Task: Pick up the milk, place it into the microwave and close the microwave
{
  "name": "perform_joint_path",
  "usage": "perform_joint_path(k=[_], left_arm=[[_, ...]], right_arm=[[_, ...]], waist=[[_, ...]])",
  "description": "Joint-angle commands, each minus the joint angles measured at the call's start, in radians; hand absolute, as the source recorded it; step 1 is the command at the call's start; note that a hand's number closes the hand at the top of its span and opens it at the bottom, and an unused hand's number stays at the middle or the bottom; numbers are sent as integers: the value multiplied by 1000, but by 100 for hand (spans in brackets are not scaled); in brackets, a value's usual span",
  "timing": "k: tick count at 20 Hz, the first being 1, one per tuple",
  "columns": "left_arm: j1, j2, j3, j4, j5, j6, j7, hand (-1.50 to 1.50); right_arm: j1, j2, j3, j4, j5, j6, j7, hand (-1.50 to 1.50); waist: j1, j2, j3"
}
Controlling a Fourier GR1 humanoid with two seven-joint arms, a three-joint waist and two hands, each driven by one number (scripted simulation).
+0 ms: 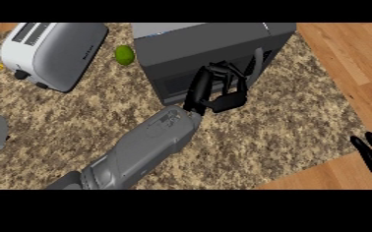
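The dark grey microwave (210, 46) stands at the back middle of the counter. Its door looks closed, with the handle (256, 61) on the right side of the front. My left hand (218, 86) is up against the door's front, fingers relaxed and slightly bent, holding nothing. No milk is in view. My right hand (361, 150) rests open at the right edge of the view.
A white and grey toaster (51, 51) lies at the back left, and a green lime (125, 55) sits between it and the microwave. A grey plate rim (2, 132) shows at the left edge. The speckled counter (276, 128) meets wood flooring at the right.
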Motion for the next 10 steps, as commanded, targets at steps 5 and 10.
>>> perform_joint_path(k=[5, 10], left_arm=[[-34, 1, 53, 107, 51, 40, -71, 150], [-52, 1, 55, 109, 78, 54, -101, 150]], right_arm=[[-6, -23, 0, -24, -32, 25, 13, -150], [-15, -42, 16, -41, -54, 49, 26, -150]], waist=[[-15, 18, 0], [-11, 20, -1]])
